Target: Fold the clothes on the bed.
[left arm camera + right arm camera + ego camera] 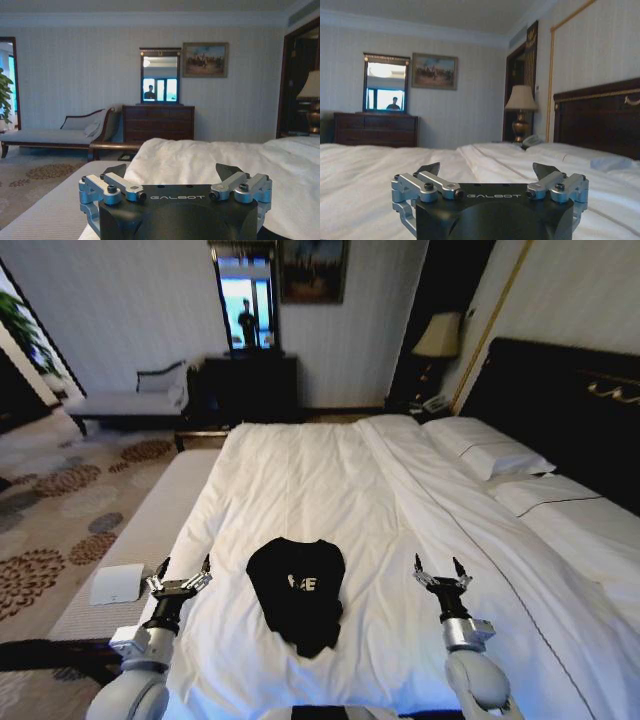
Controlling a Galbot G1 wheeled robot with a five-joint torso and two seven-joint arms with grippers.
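The black T-shirt lies bunched on the bed, between the two tools, its long axis running away from the robot. Left tool and right tool hover open on either side, the left slightly nearer.

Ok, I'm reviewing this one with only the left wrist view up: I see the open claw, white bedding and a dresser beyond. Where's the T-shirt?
Observer: In the head view the black T-shirt lies crumpled on the white duvet of the bed, between the two claws.
Operator: Is either claw touching it?
Observer: No. The left claw hovers open beside it, apart from the cloth.
Operator: And the right one?
Observer: The right claw is open too, held over the duvet on the shirt's other side, holding nothing.
Operator: Which way is the headboard?
Observer: On the robot's right; the dark headboard stands behind the white pillows.
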